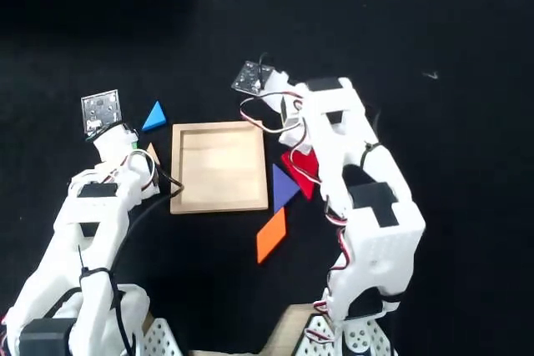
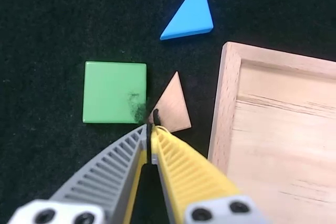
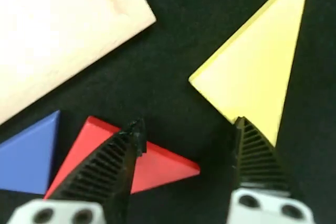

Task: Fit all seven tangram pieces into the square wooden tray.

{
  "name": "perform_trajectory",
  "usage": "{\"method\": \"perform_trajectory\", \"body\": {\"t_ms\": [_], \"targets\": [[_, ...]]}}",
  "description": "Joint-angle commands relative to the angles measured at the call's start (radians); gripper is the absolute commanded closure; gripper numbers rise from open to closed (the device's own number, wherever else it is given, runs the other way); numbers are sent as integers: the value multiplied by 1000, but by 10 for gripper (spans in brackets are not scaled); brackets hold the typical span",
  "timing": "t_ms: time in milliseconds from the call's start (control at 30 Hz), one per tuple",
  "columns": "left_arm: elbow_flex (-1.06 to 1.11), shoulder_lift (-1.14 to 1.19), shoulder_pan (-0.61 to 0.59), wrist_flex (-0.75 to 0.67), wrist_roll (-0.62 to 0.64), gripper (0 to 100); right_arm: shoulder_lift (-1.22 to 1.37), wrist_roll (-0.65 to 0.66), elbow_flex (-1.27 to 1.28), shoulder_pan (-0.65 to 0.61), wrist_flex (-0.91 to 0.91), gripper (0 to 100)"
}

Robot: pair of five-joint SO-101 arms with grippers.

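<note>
The square wooden tray [image 1: 219,166] lies empty mid-table. My left gripper [image 2: 149,125] is shut with nothing in it. Its tips rest where the green square [image 2: 114,92] meets the tan triangle [image 2: 172,106], just off the tray's wall [image 2: 223,108]. A light blue triangle [image 2: 190,13] lies beyond them [image 1: 154,116]. My right gripper [image 3: 188,129] is open. One finger is over the red triangle [image 3: 157,163] and the other over a point of the yellow triangle [image 3: 257,77]. A blue triangle [image 3: 31,156] lies beside the red one, near the tray's corner [image 3: 63,24].
An orange parallelogram [image 1: 271,234] lies on the black cloth in front of the tray, below the blue triangle [image 1: 282,185]. The right arm [image 1: 359,181] covers the yellow triangle and part of the red one, right of the tray. The left arm [image 1: 92,223] stands at the tray's left.
</note>
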Motion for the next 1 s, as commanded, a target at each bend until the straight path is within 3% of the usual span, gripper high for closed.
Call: {"method": "perform_trajectory", "body": {"t_ms": [0, 233, 467, 767, 967], "targets": [[-36, -2, 10, -17, 5, 970, -85, 0, -87, -29, -31, 736], [-36, -2, 10, -17, 5, 970, 137, 46, -183, -26, -160, 734], [-36, -2, 12, -20, 5, 970, 280, 49, -383, -20, -2, 733], [-30, -2, 12, -37, 5, 970, 364, 106, -424, 6, 12, 740], [-30, -2, 12, -37, 5, 970, 366, 106, -506, 61, 17, 930]]}}
